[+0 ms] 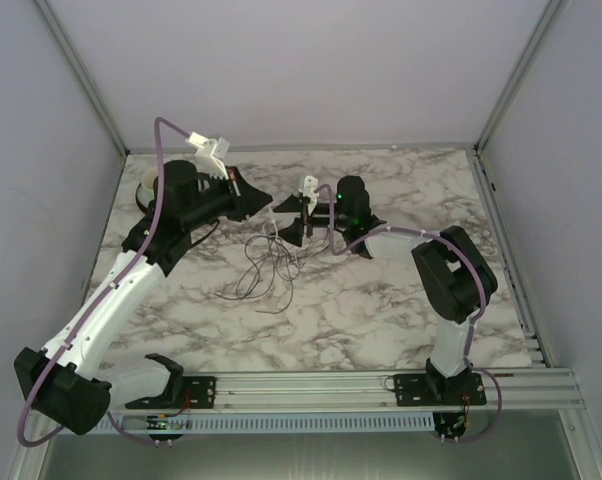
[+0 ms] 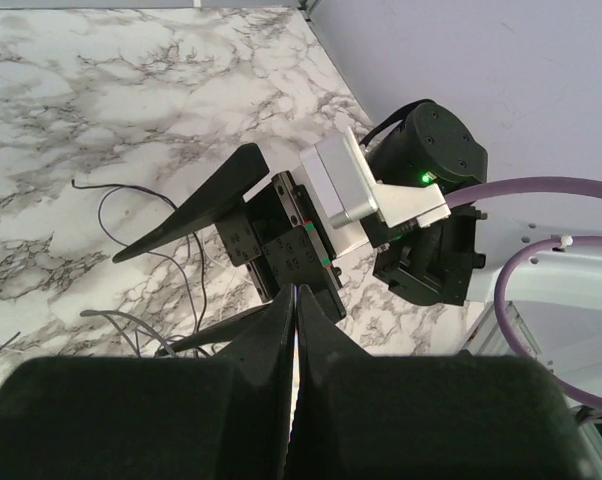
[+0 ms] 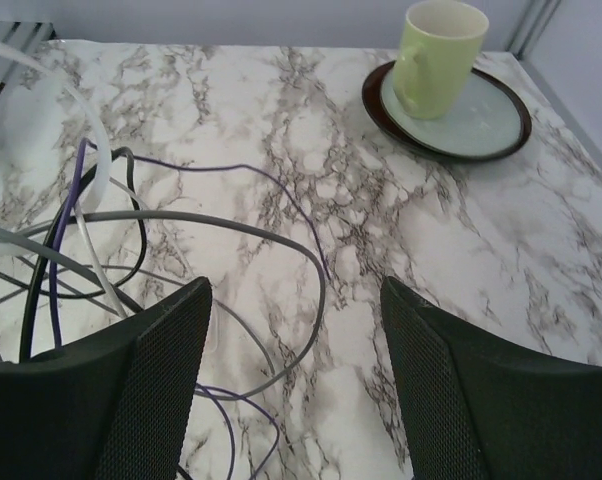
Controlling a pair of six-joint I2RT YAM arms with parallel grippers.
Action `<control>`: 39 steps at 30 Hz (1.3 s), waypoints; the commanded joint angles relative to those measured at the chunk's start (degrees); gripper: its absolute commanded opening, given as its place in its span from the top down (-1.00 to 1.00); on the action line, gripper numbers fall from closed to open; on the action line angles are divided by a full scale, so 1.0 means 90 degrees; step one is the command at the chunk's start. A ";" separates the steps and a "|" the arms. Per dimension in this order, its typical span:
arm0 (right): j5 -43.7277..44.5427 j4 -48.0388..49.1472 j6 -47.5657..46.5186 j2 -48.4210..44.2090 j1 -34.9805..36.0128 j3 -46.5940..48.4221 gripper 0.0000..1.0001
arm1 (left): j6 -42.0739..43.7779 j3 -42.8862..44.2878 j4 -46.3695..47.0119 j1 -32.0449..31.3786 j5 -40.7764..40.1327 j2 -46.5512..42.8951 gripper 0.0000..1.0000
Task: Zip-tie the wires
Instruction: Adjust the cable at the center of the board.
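In the top external view, the left gripper [image 1: 270,204] hangs just beyond the wires [image 1: 266,265]. Its jaws are pressed together, and it cannot be told whether anything thin is pinched between them. The right gripper [image 1: 290,222] meets it almost tip to tip, also just beyond the wires, with its jaws standing apart. The wires lie in loose loops near the middle of the marble worktop [image 1: 381,310]. Bare marble stretches to the right of the wires and on their near side, as far as the metal rail [image 1: 321,385]. Far to their left, a cup [image 1: 149,183] peeks out from behind the left arm, close to the worktop's edge and the enclosure wall [image 1: 281,70]. In the left wrist view, the left gripper [image 2: 296,295] shows both fingers shut flat against each other. The right gripper [image 2: 146,300] spreads open directly above the wires [image 2: 111,215], and a green light [image 2: 424,178] glows on its wrist. In the right wrist view, the right gripper [image 3: 294,290] is wide open, well above the worktop [image 3: 501,260]. The wires [image 3: 181,215], grey, purple, white and black strands, bunch at its left finger [image 3: 166,380]. One grey loop runs into the gap, and contact cannot be judged. Beyond the wires to the right, the pale green cup [image 3: 436,50] stands on a dark-rimmed saucer [image 3: 481,125] near the worktop's corner.
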 commanded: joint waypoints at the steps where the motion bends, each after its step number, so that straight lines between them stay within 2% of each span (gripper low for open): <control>1: -0.0609 0.0902 0.0125 0.0117 0.0092 0.0244 -0.33 | 0.0048 0.0202 0.0269 0.0027 0.0255 0.0034 1.00; 6: -0.0882 0.1977 0.0703 0.0282 0.0103 0.0134 -0.30 | 0.0023 0.0187 0.0361 0.0025 0.0467 0.0087 1.00; 9: -0.1160 0.2399 0.1038 0.0412 0.0107 0.0169 -0.20 | 0.0037 0.0197 0.0416 0.0033 0.0576 0.0108 1.00; 16: -0.1300 0.2445 0.1105 0.0174 0.0118 -0.0278 -0.18 | 0.0076 0.0194 0.0377 0.0033 0.0578 0.0140 1.00; 30: -0.0590 0.2385 0.0620 -0.0284 0.0400 -0.0496 -0.18 | -0.0092 0.0040 0.0687 0.0032 0.0697 0.0321 1.00; 31: -0.0565 0.2334 0.0577 -0.0322 0.0407 -0.0543 -0.15 | -0.0106 0.0024 0.0695 0.0033 0.0692 0.0330 1.00; 37: -0.0383 0.1236 -0.0080 -0.0548 0.0391 -0.0557 0.38 | -0.0125 0.0011 0.0737 0.0033 0.0662 0.0291 1.00; 39: -0.0355 0.1164 -0.0112 -0.0582 0.0399 -0.0588 0.47 | -0.0139 0.0011 0.0748 0.0033 0.0682 0.0283 1.00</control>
